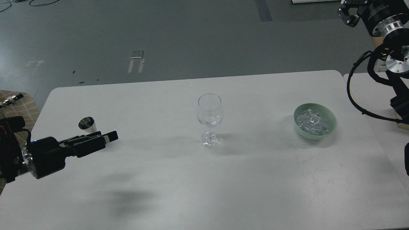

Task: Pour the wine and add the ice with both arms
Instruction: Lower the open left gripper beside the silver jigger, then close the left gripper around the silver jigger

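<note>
A clear, empty stemmed wine glass (209,118) stands upright at the middle of the white table (204,185). A pale green bowl (330,127) to its right holds a heap of clear ice (311,123). A small steel jigger (86,123) stands at the left; only its top cup shows. My left gripper (108,138) lies side-on right in front of the jigger and hides its lower half; its fingers cannot be told apart, and whether it touches the jigger cannot be told. My right gripper (346,14) is high at the top right, off the table and partly cut off.
A second white table (367,95) adjoins at the right, under the right arm's looped black cable (351,95). A brown checkered surface (19,102) lies beyond the table's left edge. Grey floor lies behind the table.
</note>
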Robot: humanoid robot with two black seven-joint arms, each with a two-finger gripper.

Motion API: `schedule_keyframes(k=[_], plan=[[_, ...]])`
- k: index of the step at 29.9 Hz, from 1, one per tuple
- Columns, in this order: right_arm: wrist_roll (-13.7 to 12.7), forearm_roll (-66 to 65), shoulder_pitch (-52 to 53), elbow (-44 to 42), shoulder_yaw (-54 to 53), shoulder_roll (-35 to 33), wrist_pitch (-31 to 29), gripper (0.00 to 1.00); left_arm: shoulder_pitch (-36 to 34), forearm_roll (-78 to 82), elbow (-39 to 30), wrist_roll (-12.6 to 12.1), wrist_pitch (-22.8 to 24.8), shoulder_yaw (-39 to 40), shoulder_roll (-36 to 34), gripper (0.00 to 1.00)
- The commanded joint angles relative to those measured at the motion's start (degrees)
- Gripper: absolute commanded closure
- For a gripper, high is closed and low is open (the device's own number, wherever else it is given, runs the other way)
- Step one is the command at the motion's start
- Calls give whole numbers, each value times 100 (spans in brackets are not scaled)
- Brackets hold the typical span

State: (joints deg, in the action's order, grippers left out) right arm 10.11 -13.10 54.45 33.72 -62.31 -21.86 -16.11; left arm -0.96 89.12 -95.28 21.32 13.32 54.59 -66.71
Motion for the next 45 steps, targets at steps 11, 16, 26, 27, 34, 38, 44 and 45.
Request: schedule_keyframes(k=[11, 16, 26, 27, 34, 38, 44, 45], plan=[[0, 0, 22, 20, 0, 42, 3, 0, -71, 791, 1617, -620, -1253, -730, 931, 12], [0, 0, 40, 20, 0, 42, 3, 0, -255, 800, 2022, -602, -1718, -765, 1309, 29], [-9, 0, 57, 20, 0, 24, 3, 0, -510, 800, 2347, -567, -1869, -774, 1704, 29], [-9, 0, 75, 20, 0, 7, 3, 0, -528, 791, 2400, -550, -1877, -774, 1757, 29], [-9, 0, 84, 20, 0, 7, 3, 0, -607, 791, 2672, -532, -1877, -932, 1942, 29], [-9, 0, 84, 3, 0, -2, 3, 0, -774, 782, 2848, -532, -1947, -1125, 1986, 29], [-18, 0, 84, 3, 0, -2, -6, 0, -774, 764, 3015, -576, -2097, -1143, 2275, 29], [-18, 0, 84, 3, 0, -2, 3, 0, -774, 764, 3059, -576, -2106, -1143, 2311, 29]])
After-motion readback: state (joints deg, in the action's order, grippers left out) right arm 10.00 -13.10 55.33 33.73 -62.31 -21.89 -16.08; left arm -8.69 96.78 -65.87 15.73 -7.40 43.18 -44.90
